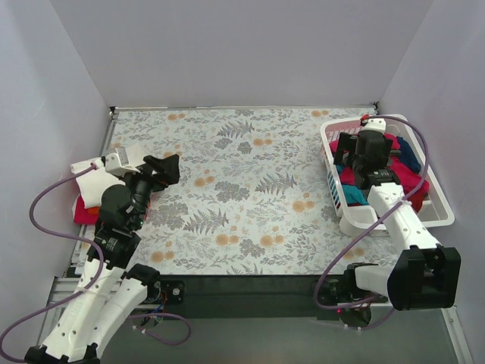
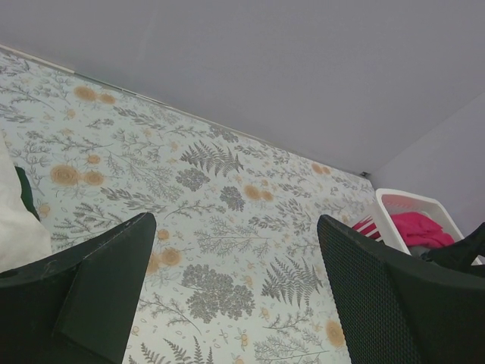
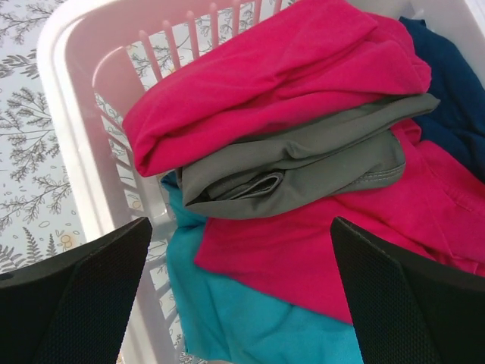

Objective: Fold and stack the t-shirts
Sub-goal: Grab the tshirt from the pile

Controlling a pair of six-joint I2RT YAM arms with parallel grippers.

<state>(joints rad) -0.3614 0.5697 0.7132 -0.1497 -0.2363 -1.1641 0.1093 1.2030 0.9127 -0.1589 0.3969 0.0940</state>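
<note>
Got the left gripper (image 1: 163, 168) spread wide and empty over the table (image 1: 250, 189), beside a white t-shirt (image 1: 91, 186) on a pink t-shirt (image 1: 85, 214). Same with the right gripper (image 3: 240, 227), wide open and holding nothing above pink, grey and teal t-shirts (image 3: 295, 167) in the basket (image 3: 68, 91).

The left arm bends along the left side, the left tool (image 1: 167, 170) with jaws wide apart, aimed far and right. The right arm stretches far, the right tool (image 1: 350, 152) gaping, pointed downward.
</note>
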